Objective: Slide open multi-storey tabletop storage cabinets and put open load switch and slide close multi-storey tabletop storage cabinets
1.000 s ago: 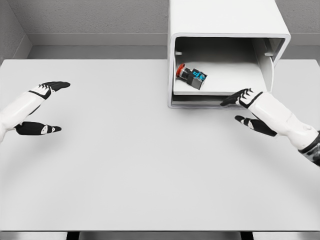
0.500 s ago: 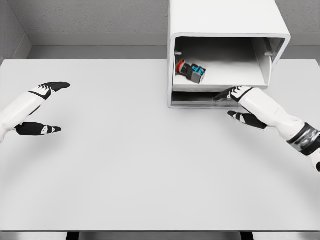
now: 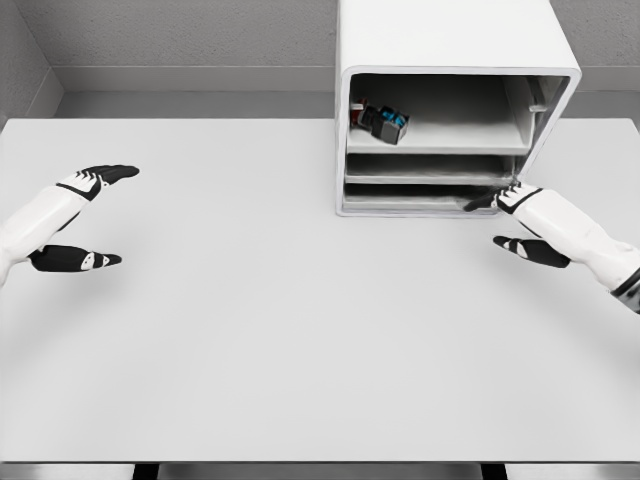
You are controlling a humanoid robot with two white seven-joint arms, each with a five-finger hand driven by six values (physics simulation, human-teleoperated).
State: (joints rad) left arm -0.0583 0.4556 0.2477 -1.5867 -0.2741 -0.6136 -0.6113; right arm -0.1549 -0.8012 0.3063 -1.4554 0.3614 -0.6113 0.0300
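Note:
A white multi-storey cabinet stands at the back right of the table. Its top drawer is pushed most of the way in, and two lower shelf fronts show beneath it. The load switch, dark with a red knob and a blue patch, lies at the drawer's left end. My right hand is open at the cabinet's lower right front corner, its fingertips close to the bottom edge. My left hand hovers open over the table's left side, far from the cabinet.
The white table spreads across the view, with a grey wall behind it. The cabinet is the only object standing on the table.
The top drawer has slid back into the cabinet with the switch in it. My right hand drew back right and down to the cabinet's lower corner. The left hand stayed put.

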